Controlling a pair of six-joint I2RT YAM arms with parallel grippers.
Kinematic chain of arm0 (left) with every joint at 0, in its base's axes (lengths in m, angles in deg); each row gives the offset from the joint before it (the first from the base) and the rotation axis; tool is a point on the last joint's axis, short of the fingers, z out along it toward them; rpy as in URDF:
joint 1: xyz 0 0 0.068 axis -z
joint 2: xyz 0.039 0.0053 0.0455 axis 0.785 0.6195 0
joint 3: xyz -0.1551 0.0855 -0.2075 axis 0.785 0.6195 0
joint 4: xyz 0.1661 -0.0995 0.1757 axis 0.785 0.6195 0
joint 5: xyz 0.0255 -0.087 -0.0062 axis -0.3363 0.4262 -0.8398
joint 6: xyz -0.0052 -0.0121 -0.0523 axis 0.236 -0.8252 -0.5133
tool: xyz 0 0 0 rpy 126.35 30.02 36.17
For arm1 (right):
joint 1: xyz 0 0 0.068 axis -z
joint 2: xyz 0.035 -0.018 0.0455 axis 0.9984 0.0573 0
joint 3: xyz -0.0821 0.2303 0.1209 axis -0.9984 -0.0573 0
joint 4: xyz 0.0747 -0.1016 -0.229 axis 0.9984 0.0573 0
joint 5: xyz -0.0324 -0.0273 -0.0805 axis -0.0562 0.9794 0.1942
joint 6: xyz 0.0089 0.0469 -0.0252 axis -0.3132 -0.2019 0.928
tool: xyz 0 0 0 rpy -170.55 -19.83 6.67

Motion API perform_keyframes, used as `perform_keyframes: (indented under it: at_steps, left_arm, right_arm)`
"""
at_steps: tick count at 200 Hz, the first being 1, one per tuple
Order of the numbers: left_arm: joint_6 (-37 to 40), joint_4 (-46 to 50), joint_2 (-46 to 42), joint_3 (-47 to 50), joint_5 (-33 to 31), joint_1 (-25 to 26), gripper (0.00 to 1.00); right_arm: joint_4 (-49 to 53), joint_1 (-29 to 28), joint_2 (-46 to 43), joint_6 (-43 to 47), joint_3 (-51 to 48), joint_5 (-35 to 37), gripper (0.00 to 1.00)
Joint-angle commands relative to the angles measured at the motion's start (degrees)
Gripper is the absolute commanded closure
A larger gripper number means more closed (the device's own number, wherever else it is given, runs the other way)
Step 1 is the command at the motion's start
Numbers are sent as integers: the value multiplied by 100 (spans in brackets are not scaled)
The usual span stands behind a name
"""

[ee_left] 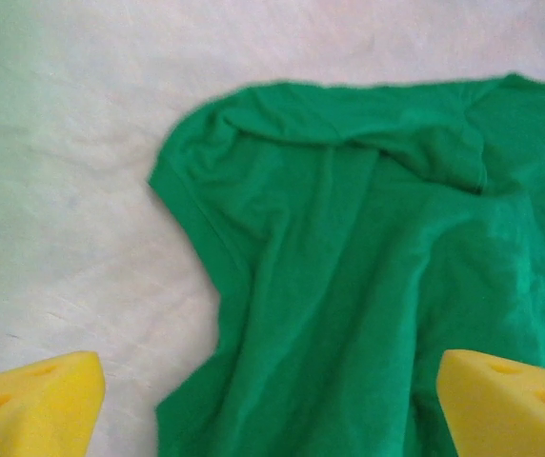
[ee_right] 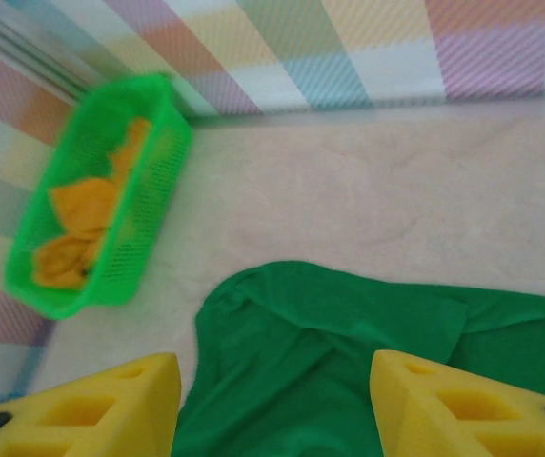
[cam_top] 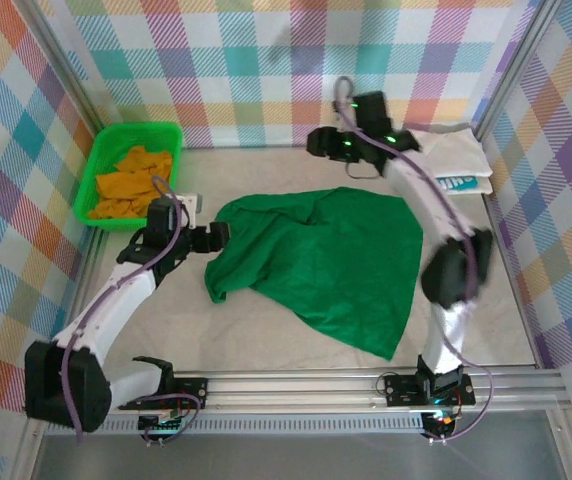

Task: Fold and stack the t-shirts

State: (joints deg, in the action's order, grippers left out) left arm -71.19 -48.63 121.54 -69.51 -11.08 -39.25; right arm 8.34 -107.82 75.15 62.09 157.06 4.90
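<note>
Desk [cam_top: 266, 335]: a pale, cloth-like surface is seen under the dark green t-shirt, with bare stretches left on every side of it.
Left end effector [cam_top: 216, 237]: it is placed at the left edge of the dark green t-shirt. In the left wrist view [ee_left: 272, 419] its yellow fingers [ee_left: 30, 409] are set wide apart above the shirt, and nothing is clamped between them.
Dark green t-shirt [cam_top: 331, 255]: it is spread out unfolded and rumpled at the middle of the desk. Its far-left part [ee_left: 349, 286] is bunched into creases, and one corner is drawn toward the near edge.
Right end effector [cam_top: 318, 143]: it is held just beyond the far edge of the dark green t-shirt. In the right wrist view [ee_right: 272, 409] its yellow fingers [ee_right: 87, 409] are parted above the shirt's far edge [ee_right: 349, 333], and no cloth is gripped.
Bright green plastic basket [cam_top: 136, 128]: it is set to the far left of the dark green t-shirt, apart from it [ee_right: 149, 124].
Orange t-shirt [cam_top: 131, 182]: it is left crumpled inside the basket [ee_right: 82, 219].
White t-shirt [cam_top: 456, 150]: it is laid folded to the far right of the dark green t-shirt.
Teal t-shirt [cam_top: 463, 184]: a strip with white lettering is seen at the near side of the white t-shirt, touching it.
</note>
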Motion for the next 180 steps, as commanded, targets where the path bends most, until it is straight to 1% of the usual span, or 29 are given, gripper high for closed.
perform_keyframes:
  at_steps: [1,14,20,33,41,53,73,88,110,133,144,154,164,169,174,180]
  left_arm:
    - [446,-155,535,-247,324,338,7]
    - [1060,74,1129,-1007,20,782,8]
    - [1347,316,1444,-1381,-59,981,8]
    - [1898,475,2139,-2201,-107,1384,11]
    - [2147,521,2582,-2635,-133,1571,13]
    - [2401,749,3261,-3341,-222,1805,14]
    - [2650,1232,4325,-4465,-256,2014,10]
    - [2871,1645,4946,-5141,-361,2137,8]
    - [3053,1797,5452,-5634,-590,2207,8]
    - [3053,1908,5854,-5991,-993,2205,13]
    - [3053,1920,5994,-6075,-1072,2198,17]
    - [3044,1884,6099,-6117,-1096,2198,27]
    - [3014,1780,6164,-6116,-1098,2198,34]
    - [2994,1744,6200,-6130,-1121,2198,39]
    - [2976,1725,6232,-6158,-1177,2198,50]
    - [2950,1710,6274,-6199,-1239,2198,60]
  right_arm:
    - [-880,197,-1094,-324,-1988,90,44]
    - [-1039,353,-1554,-397,-2821,102,44]
    - [-1125,437,-1732,-435,-3136,101,45]
    - [-1288,642,-2057,-518,-3797,102,45]
    - [-1340,785,-2208,-598,-4100,117,45]
    - [-1482,983,-2391,-769,-4522,171,45]
    - [-1648,1174,-2464,-896,-4954,312,44]
    - [-1807,1275,-2393,-976,-5156,187,44]
    - [-2031,1358,-2290,-1020,-5338,31,44]
    - [-2202,1420,-2236,-1051,-5447,-83,43]
    - [-2286,1457,-2221,-1064,-5478,-158,43]
    - [-2298,1473,-2209,-1055,-5478,-187,43]
    - [-2301,1486,-2196,-1047,-5472,-221,43]
    - [-2299,1502,-2190,-1035,-5476,-247,43]
    - [-2309,1511,-2190,-1031,-5475,-265,43]
    - [-2308,1521,-2190,-1021,-5480,-275,43]
